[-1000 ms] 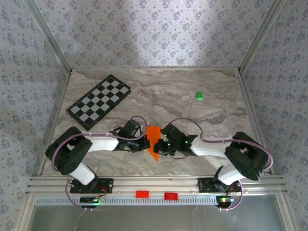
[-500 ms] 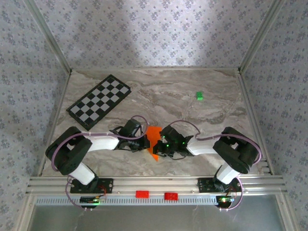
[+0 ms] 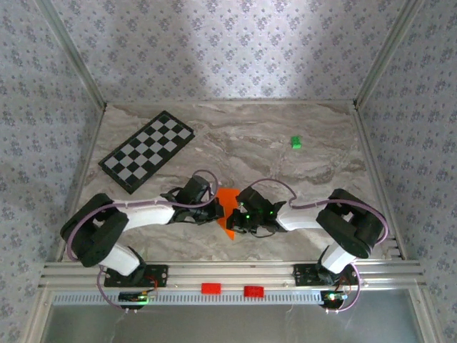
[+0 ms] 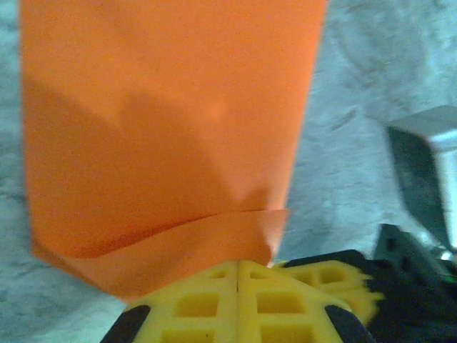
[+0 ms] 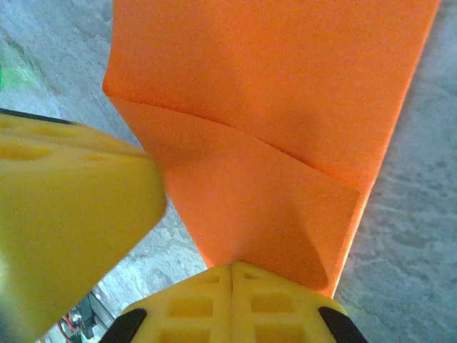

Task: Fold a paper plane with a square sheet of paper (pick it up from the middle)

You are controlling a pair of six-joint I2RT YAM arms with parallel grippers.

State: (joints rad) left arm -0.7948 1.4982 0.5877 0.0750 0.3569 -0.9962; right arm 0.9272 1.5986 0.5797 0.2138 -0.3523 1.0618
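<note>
The square sheet of paper (image 3: 227, 201) is bright orange and lies folded into a narrow strip on the marble table, near the front centre. The left wrist view shows a turned-over flap along the paper's (image 4: 171, 121) near edge. A diagonal crease crosses the paper (image 5: 271, 93) in the right wrist view. My left gripper (image 3: 216, 211) (image 4: 238, 263) is shut, its tips lying over the paper's left edge. My right gripper (image 3: 238, 214) (image 5: 233, 266) is shut too, tips over the right edge. Paper sits between each pair of fingers. The paper under the tips is hidden.
A black-and-white checkered board (image 3: 148, 149) lies at the back left. A tiny green block (image 3: 295, 142) sits at the back right. Two red pieces (image 3: 211, 288) rest on the front rail. The left gripper's yellow finger (image 5: 64, 214) looms close beside the right one.
The right arm's elbow has swung in toward the centre, and the left arm's elbow has dropped slightly outward. Both grippers stay shut at the paper, which has barely shifted.
</note>
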